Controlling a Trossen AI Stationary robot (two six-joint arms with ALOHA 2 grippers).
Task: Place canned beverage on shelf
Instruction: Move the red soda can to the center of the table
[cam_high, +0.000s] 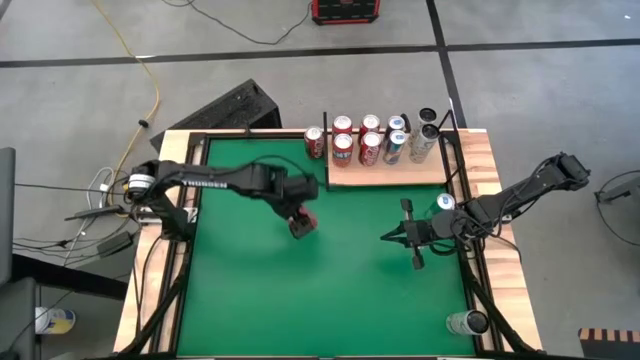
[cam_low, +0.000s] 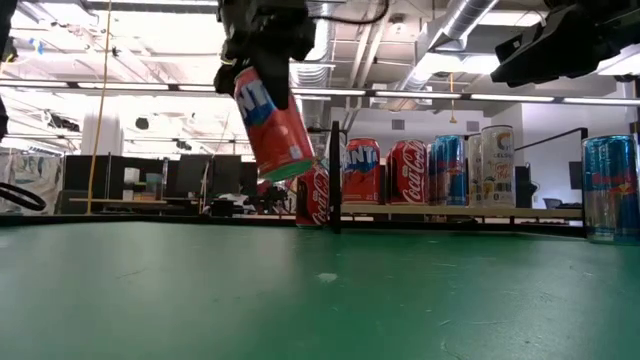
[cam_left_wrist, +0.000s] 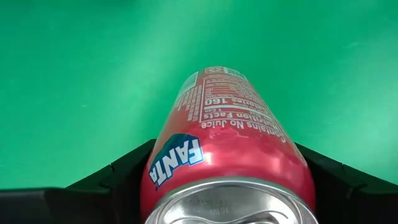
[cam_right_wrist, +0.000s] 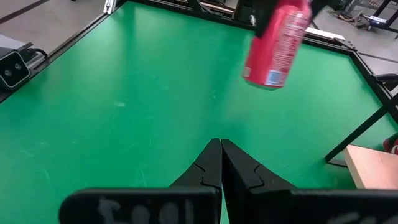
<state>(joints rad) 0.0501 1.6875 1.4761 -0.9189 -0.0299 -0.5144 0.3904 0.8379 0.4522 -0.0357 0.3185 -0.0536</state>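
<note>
Left hand (cam_high: 301, 222) was clamped on a red Fanta can (cam_low: 272, 120), fingers pressing either side of the can body near its top rim, seen closely in the left wrist view (cam_left_wrist: 230, 162). The can hung clear above the green table (cam_high: 330, 300), tilted off upright with its base swung toward the shelf side, roughly over the middle of the table, a little toward the far edge. The shelf (cam_high: 400, 174), a pale wood board with thin black posts, sat against the table's far edge, right of centre. On it stood a group of cans (cam_high: 370, 140): red ones on the left, blue-and-silver and pale ones to the right. One red Coca-Cola can (cam_high: 314, 142) stood just beside the shelf's left end; whether on or off the board could not be told. Right hand (cam_high: 388, 237) waited over the right half of the table, fingers pressed fully together, holding nothing. A blue can (cam_high: 445, 203) stood near the right edge, another can (cam_high: 466, 322) at the near right corner.
</note>
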